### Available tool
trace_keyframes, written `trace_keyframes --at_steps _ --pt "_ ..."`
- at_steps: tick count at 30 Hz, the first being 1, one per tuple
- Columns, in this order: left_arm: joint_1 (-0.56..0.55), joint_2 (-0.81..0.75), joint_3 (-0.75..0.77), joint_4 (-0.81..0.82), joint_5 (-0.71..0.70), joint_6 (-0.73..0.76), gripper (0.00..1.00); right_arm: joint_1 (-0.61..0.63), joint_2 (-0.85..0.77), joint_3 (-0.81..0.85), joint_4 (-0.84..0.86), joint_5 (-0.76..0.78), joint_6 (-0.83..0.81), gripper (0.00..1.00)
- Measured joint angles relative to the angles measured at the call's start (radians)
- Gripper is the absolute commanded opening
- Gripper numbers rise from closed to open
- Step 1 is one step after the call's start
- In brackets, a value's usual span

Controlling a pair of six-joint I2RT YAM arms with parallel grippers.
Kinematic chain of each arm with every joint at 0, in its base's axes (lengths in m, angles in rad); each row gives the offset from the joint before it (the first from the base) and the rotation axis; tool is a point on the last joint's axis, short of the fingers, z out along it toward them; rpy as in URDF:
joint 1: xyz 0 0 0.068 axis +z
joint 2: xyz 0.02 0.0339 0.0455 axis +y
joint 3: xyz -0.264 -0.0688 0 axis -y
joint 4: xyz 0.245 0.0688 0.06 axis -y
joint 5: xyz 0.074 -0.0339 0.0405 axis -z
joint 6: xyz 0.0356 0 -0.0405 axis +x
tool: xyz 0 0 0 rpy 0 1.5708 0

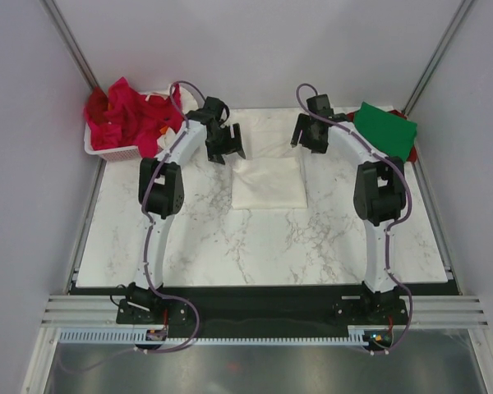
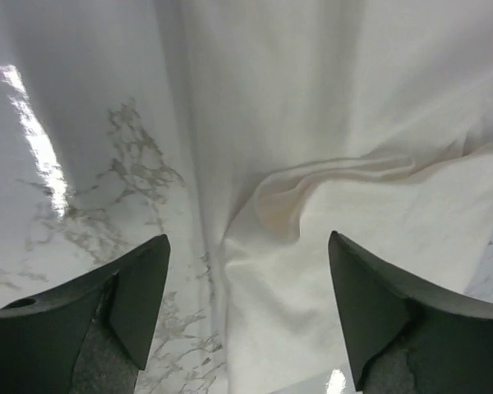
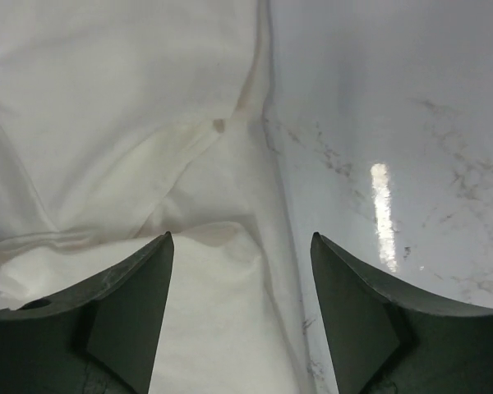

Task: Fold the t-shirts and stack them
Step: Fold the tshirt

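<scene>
A partly folded white cotton t-shirt [image 1: 269,182] lies at the middle of the marble-patterned worktop [image 1: 255,246], towards its far side, probably set there to start the stack. The left tool [image 1: 226,149] and right tool [image 1: 306,136] hover over the two far corners of its folded part, jaws spread wide, gripping nothing. Crumpled red t-shirts [image 1: 131,119] fill a white plastic basket [image 1: 115,152] at far left. A green t-shirt [image 1: 386,127] lies at far right. No chest print shows on the white shirt, and the red heap hides most of the basket.
</scene>
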Motion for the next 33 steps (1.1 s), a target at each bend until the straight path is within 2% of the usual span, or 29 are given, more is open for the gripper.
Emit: trace_keyframes --at_steps 4,7,12,14,15,17,18,21,25,33 --pt "0.024 -0.008 0.088 -0.067 -0.052 0.011 0.9 -0.023 -0.058 -0.013 -0.025 0.038 -0.018 0.78" --pt "0.023 -0.077 0.077 -0.09 -0.086 0.019 0.88 -0.026 -0.208 -0.161 -0.001 0.04 -0.027 0.79" --pt "-0.018 -0.275 -0.096 -0.082 -0.105 0.029 0.84 -0.011 -0.486 -0.463 0.092 -0.078 -0.025 0.77" --pt "-0.054 -0.364 -0.227 -0.047 -0.101 0.029 0.8 -0.006 -0.533 -0.552 0.139 -0.155 -0.024 0.65" --pt "-0.07 -0.397 -0.287 -0.023 -0.089 0.029 0.79 -0.003 -0.54 -0.594 0.171 -0.193 -0.023 0.55" --pt "-0.11 -0.465 -0.446 0.05 -0.058 0.023 0.75 0.001 -0.53 -0.667 0.22 -0.274 -0.019 0.45" --pt "-0.129 -0.485 -0.521 0.089 -0.035 0.017 0.73 0.002 -0.519 -0.7 0.24 -0.312 -0.016 0.36" --pt "-0.168 -0.529 -0.761 0.24 0.02 -0.014 0.7 0.003 -0.482 -0.769 0.282 -0.397 -0.012 0.28" --pt "-0.166 -0.534 -0.969 0.359 0.048 -0.058 0.69 0.003 -0.449 -0.84 0.322 -0.427 -0.014 0.27" --pt "-0.147 -0.555 -1.039 0.538 0.066 -0.091 0.68 -0.002 -0.446 -0.945 0.416 -0.41 -0.025 0.27"
